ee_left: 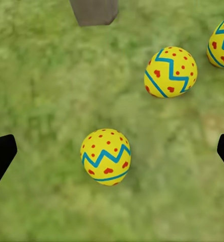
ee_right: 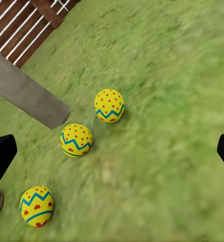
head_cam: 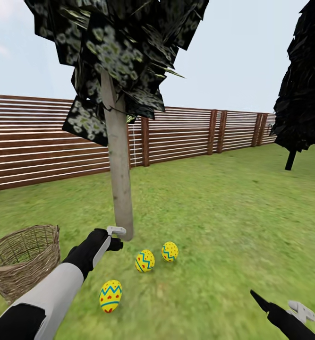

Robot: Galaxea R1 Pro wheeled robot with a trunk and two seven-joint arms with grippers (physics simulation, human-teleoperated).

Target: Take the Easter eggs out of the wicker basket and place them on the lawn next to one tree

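All three eggs are seen on the lawn (head_cam: 223, 212) by the tree (head_cam: 118, 189): near egg (head_cam: 110, 296), middle egg (head_cam: 145, 260), far egg (head_cam: 170, 251). The middle and far eggs lie near the trunk base; the near egg sits a bit further out, between the trunk and the basket (head_cam: 20, 262).

The basket stands to the left of the tree. What shows of its inside looks empty, though the bottom is not fully seen.

Left tool (head_cam: 115, 237): held low just beside the trunk, jaws spread wide, nothing held. In the left wrist view the near egg (ee_left: 106, 157) lies on the grass between the dark fingertips (ee_left: 1, 154), clear of both.

Right tool (head_cam: 282, 309): at the lower right, well apart from the eggs, wide open, empty. All three eggs are caught in its wrist view, with the trunk (ee_right: 26, 96) beside them.

The task is judged essentially done.

Risks:
- The near egg could be nudged by the left tool or forearm on retreat and rolled off; eggs roll easily on flat grass.
- The trunk could be clipped by the left tool, given how close it is.
- The near egg may be judged too far from the tree if "next to" is checked tightly.
- The basket could be knocked by the left arm if it is swung back carelessly.
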